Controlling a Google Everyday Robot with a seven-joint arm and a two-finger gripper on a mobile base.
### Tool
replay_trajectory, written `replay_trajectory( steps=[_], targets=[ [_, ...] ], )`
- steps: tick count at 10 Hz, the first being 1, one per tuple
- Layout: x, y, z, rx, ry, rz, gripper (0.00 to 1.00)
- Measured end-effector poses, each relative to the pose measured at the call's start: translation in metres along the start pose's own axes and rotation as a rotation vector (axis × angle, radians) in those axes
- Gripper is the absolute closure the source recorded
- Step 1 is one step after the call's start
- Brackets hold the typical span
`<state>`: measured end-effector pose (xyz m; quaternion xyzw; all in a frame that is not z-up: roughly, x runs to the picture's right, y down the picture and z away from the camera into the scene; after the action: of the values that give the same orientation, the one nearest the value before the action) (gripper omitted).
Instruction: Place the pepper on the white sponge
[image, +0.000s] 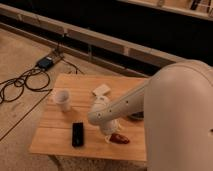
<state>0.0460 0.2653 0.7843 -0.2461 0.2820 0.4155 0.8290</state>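
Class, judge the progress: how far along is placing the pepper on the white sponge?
Done: nothing yet; the white sponge lies bare. In hand: the gripper, jaws open, hovers beside the pepper on the table. Left: grasp, carry, place.

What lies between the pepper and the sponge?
In the camera view, the robot's wrist covers that stretch, with the gripper down beside the pepper; the sponge lies just beyond it.

A light wooden table (50, 135) stands on speckled beige floor (20, 50), black cables (20, 87) alongside, a dark wall (140, 25) behind.
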Motion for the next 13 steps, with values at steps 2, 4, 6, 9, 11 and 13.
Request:
replay_trajectory(
  steps=[2,4,6,9,11,13],
  targets=[
    [0.003,0.006,0.002,-0.03,0.006,-0.006,0.36],
    [0.004,0.009,0.004,-0.049,0.006,-0.005,0.51],
    [0.003,0.008,0.007,-0.061,0.004,0.005,0.73],
    [0.001,0.006,0.01,-0.068,0.002,0.012,0.89],
    [-0.001,0.006,0.009,-0.076,0.001,0.017,0.89],
    [-0.004,0.004,-0.003,-0.087,-0.002,0.036,0.89]
  ],
)
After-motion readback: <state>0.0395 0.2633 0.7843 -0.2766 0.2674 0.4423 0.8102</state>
